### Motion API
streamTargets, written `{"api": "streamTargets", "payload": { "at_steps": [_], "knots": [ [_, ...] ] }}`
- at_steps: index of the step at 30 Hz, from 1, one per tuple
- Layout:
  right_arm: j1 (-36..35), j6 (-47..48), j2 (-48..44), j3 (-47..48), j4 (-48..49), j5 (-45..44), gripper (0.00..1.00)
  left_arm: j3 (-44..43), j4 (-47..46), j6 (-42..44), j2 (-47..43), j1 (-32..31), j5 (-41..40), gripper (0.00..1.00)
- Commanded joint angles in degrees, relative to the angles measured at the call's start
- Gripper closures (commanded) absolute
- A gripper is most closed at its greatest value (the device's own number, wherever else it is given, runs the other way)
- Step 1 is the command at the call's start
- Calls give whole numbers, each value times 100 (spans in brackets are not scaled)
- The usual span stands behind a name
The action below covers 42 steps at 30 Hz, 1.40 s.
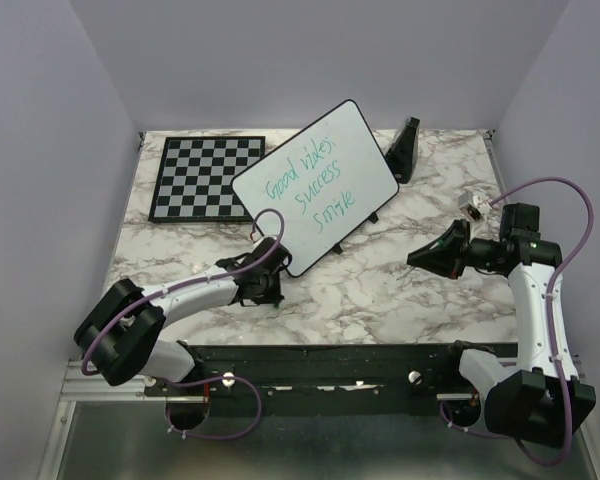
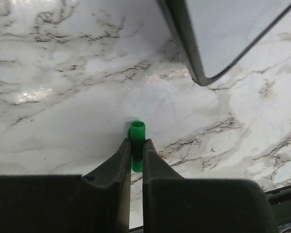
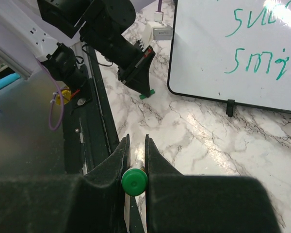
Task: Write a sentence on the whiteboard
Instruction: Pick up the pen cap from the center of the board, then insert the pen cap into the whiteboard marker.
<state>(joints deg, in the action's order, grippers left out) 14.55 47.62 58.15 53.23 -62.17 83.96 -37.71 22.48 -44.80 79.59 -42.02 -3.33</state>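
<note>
Whiteboard (image 1: 355,135), large and smooth, white with rounded corners and a thin black rim, stands tilted near the middle of the table (image 1: 400,290), whose top is glossy grey-veined marble. The sentence (image 1: 310,190) in green-teal handwriting fills three short lines, "Good vibes, Success, Smile", readable whole only from above. The right wrist view cuts the lower two lines off at its edge, and the left wrist view catches just one bare corner of the board. Behind and left of the board lies a flat black-and-white chessboard (image 1: 205,178). A black wedge-shaped object (image 1: 405,150) at the board's far right is too dark to identify. Just off the board's near corner, the left gripper (image 2: 137,141) is clenched on a short green tube (image 2: 137,130), hollow at its end and close to the marble. Well to the board's right, the right gripper (image 3: 136,138) is clamped on a green-capped stick (image 3: 134,181), its body mostly hidden between the fingers. The green items barely show from above.
</note>
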Motion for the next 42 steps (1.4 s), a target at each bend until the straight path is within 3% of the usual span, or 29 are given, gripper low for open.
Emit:
{"api": "streamTargets", "payload": {
  "at_steps": [1,11,17,22,26,33,42],
  "knots": [
    [-92,-296,-93,-67,266,-108,99,624,512,-213,224,-447,122,88],
    [-672,-1834,-85,-603,1865,-591,99,810,231,-460,363,-1352,26,88],
    [-830,-2414,64,-735,2367,-855,99,187,222,-188,1163,-1984,-185,88],
    [-857,-2774,153,-788,2587,-1048,100,-833,915,85,2261,-2293,-729,87],
    [-848,-3547,144,-972,3288,-1548,99,-1334,1083,252,2745,-2442,-1055,87],
    [-857,-4743,451,-1218,3967,-2822,99,-1134,-57,621,2781,-2566,-1389,87],
    [-1234,-5877,1294,-1394,4590,-3175,99,-492,-1428,911,2860,-2794,-1697,88]
  ]
}}
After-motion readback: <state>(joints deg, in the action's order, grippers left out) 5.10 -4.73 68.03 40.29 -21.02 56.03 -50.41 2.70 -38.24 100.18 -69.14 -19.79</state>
